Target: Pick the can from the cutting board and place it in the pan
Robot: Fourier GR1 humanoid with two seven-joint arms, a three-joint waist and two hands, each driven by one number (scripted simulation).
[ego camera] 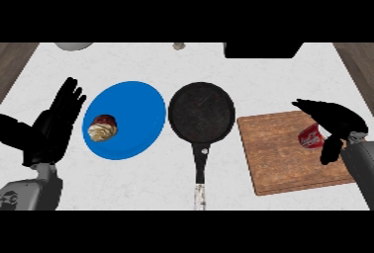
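Holding nothing: pan | can on cutting board

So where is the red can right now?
In the head view the red can lies at the right, on the wooden cutting board, with the right hand curled over it. The black pan sits to its left.

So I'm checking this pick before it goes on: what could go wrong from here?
The right hand curls over the red can near the cutting board's right edge, partly hiding it, so the hold is hard to judge. The can might slip or tip. The carry left to the pan could clip its rim or handle.
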